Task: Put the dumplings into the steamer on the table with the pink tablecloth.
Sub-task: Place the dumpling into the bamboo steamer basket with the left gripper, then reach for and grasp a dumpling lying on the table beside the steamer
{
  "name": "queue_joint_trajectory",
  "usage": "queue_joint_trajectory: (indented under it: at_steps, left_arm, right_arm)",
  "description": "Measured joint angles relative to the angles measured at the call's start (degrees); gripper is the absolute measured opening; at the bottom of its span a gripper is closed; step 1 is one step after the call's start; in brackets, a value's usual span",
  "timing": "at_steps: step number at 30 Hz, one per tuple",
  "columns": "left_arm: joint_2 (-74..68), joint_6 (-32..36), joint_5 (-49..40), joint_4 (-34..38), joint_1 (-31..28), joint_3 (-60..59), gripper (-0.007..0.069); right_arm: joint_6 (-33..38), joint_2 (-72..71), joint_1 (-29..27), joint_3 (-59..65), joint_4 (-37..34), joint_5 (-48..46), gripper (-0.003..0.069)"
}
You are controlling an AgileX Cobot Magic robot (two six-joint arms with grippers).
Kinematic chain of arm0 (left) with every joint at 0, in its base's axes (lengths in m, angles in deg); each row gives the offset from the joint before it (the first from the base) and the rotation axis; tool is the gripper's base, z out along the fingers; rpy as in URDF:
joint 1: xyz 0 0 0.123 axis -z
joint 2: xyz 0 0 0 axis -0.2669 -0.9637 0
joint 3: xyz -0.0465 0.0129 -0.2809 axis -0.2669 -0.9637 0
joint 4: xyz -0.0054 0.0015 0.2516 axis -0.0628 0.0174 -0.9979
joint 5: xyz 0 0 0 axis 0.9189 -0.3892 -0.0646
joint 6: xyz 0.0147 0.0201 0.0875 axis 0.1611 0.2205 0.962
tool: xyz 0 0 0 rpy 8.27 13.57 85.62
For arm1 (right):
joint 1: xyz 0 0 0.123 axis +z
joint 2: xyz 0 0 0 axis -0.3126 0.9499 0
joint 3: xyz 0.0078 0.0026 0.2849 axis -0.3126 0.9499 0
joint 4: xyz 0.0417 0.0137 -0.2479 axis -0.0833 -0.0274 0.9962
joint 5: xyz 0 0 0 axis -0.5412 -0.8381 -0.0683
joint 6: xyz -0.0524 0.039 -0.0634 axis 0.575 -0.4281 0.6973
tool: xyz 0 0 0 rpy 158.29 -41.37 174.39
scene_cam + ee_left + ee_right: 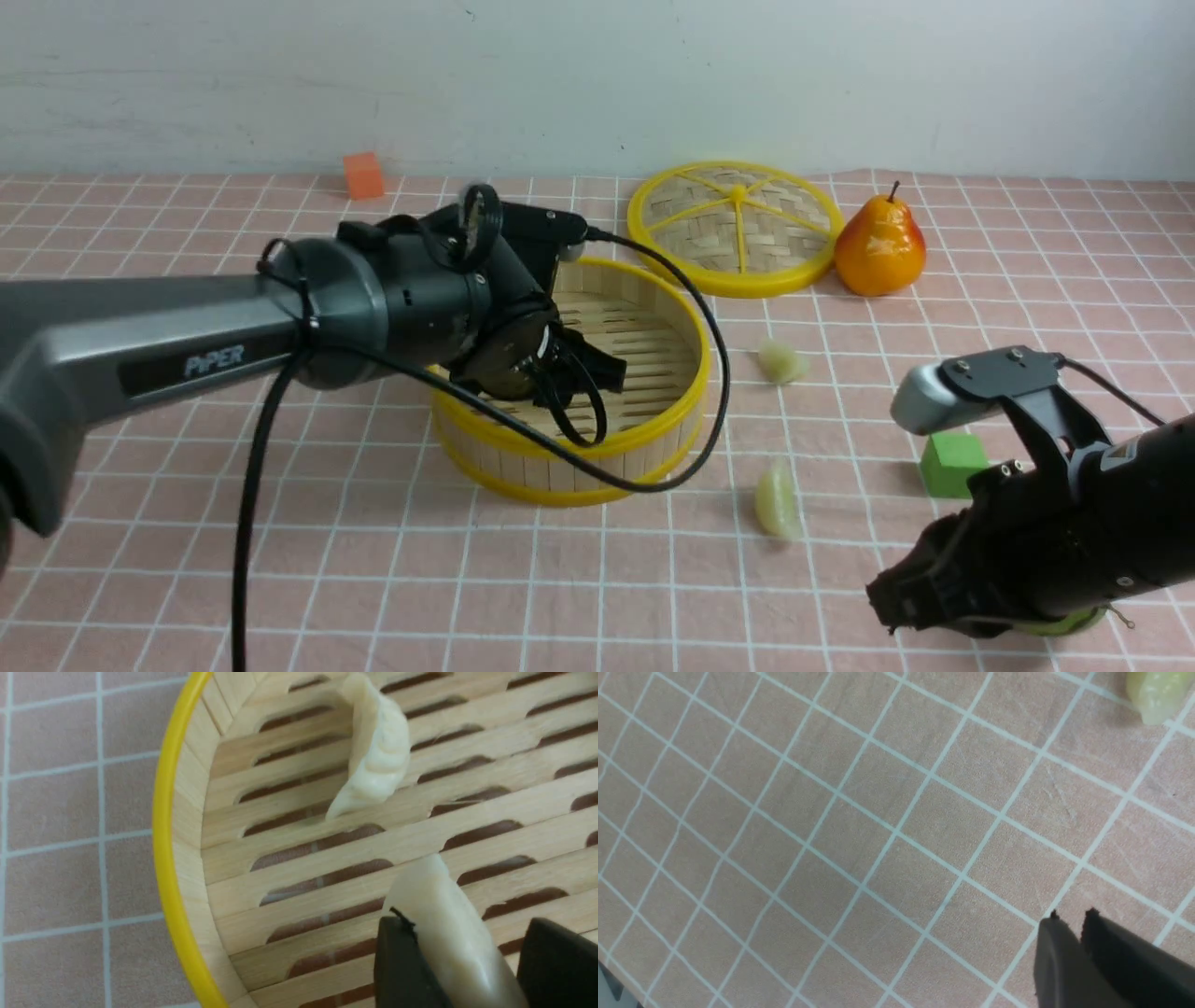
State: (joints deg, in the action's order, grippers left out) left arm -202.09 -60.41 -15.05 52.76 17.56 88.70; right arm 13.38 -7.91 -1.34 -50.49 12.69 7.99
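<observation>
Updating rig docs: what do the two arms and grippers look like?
Left arm: grey boxy link with a black panel lettered PiPER, dark round wrist housing, thick looped black cable. Left gripper: black fingers. Right arm: black, carrying a silver-grey camera pod on a black screwed bracket, thin black cable. Right gripper: black fingers, frayed tips.

I am monitoring three views. The front camera is looking forward across the pink tablecloth from the robot's side. The left wrist camera is looking closely into the steamer, which is also showing in front. The right wrist camera is facing the cloth at close range.
</observation>
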Motion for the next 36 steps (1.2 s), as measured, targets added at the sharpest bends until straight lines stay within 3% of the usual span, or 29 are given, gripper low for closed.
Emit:
queue_joint_trajectory:
  at_steps: [3,7,11,16,17,18,21,22,25,29,31,36]
  left_arm:
    - [-1.0,0.0,-1.6,1.1,0.0,1.3,0.0349]
    - [0.0,0.9,-9.0,3.7,0.2,5.7,0.044]
    - [5.5,9.1,-19.5,7.0,0.5,10.8,0.0438]
    - [16.5,18.4,-29.0,11.8,0.6,11.7,0.034]
    - [22.7,20.5,-30.8,14.2,0.6,10.8,0.0272]
    - [22.7,20.7,-30.8,14.5,0.6,10.6,0.0272]
    - [36.4,22.2,-28.8,18.1,0.6,3.6,0.0126]
    - [37.9,22.2,-28.6,18.3,0.7,3.1,0.0111]
    - [51.5,22.4,-24.4,19.3,0.7,-10.2,-0.001]
    - [62.1,22.4,-23.6,17.6,0.7,-24.9,-0.0014]
    - [68.7,21.0,-23.8,15.6,0.7,-33.9,-0.0014]
    - [77.9,18.5,-23.3,13.6,0.7,-45.6,-0.0014]
  right_arm:
    - [0.2,0.0,0.0,0.0,0.0,0.1,0.0081]
    - [0.2,0.0,0.0,0.0,0.0,0.2,0.0084]
    - [0.2,0.0,0.0,0.0,0.0,0.6,0.0084]
    - [-0.9,1.0,-0.1,-0.6,0.0,1.5,0.0096]
    - [-2.1,2.7,-0.3,-2.7,0.1,1.8,0.0107]
    - [-2.1,3.0,-0.4,-2.7,0.1,1.9,0.0108]
    - [-3.5,10.5,-0.8,-11.3,2.3,2.4,0.0168]
    - [-3.6,10.5,-0.8,-11.9,2.5,2.4,0.0168]
    - [-4.8,19.7,-0.8,-22.4,7.5,2.5,0.0267]
    - [-5.6,28.9,-1.3,-32.8,15.2,2.6,0.0357]
    - [-9.3,34.9,-2.3,-41.1,19.5,2.3,0.0397]
    - [-16.7,45.2,-3.9,-56.1,23.1,1.0,0.0414]
